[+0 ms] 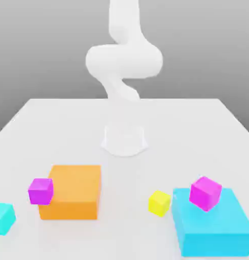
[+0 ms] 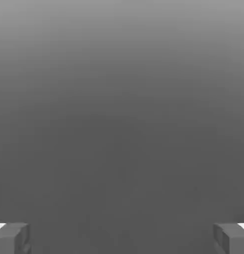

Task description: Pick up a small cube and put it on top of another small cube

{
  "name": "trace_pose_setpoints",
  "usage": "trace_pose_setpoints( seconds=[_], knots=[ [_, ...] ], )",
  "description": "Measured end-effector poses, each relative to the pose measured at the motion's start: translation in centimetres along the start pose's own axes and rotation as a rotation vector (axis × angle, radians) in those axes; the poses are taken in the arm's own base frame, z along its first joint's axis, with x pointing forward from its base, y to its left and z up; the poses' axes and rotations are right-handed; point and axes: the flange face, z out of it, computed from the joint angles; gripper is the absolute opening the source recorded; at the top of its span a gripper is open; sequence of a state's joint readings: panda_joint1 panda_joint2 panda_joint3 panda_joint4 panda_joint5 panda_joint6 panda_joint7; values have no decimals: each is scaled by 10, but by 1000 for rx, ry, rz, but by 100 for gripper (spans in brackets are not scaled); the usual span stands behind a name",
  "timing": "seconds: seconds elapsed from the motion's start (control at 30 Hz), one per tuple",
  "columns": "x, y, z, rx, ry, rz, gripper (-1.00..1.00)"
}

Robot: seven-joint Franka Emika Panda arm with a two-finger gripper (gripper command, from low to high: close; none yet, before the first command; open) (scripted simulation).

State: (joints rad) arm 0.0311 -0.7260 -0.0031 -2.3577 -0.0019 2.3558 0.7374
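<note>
Tool [image 2: 122, 238] fingers [image 2: 12, 237] are spreading wide apart, gripping nothing. Down on the bench [image 1: 162, 127], the small yellow cube [image 1: 159, 203] is sitting just beside the big cyan block [image 1: 212, 228] — a magenta cube [image 1: 205, 192] is resting on that block.

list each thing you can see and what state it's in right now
gripper: open, fingers wide apart, holding nothing
yellow cube: on the table, beside the big cyan block, not held
big cyan block: flat on the table
magenta cube: on the big cyan block, tilted
other magenta cube: on the orange block
orange block: flat on the table
small cyan cube: alone on the table
</note>
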Motion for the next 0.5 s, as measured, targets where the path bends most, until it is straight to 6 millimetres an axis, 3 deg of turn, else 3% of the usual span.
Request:
trace_pose_setpoints(
  seconds=[0.13, 0.27, 0.4, 0.5],
  knots=[
    [-40, 8, 101, -64, -133, -162, 0],
    [-96, 28, 186, -117, -267, -324, 0],
    [-166, 62, 254, -162, -411, -493, 0],
    [-226, 99, 295, -191, -531, -632, 0]
  ],
)
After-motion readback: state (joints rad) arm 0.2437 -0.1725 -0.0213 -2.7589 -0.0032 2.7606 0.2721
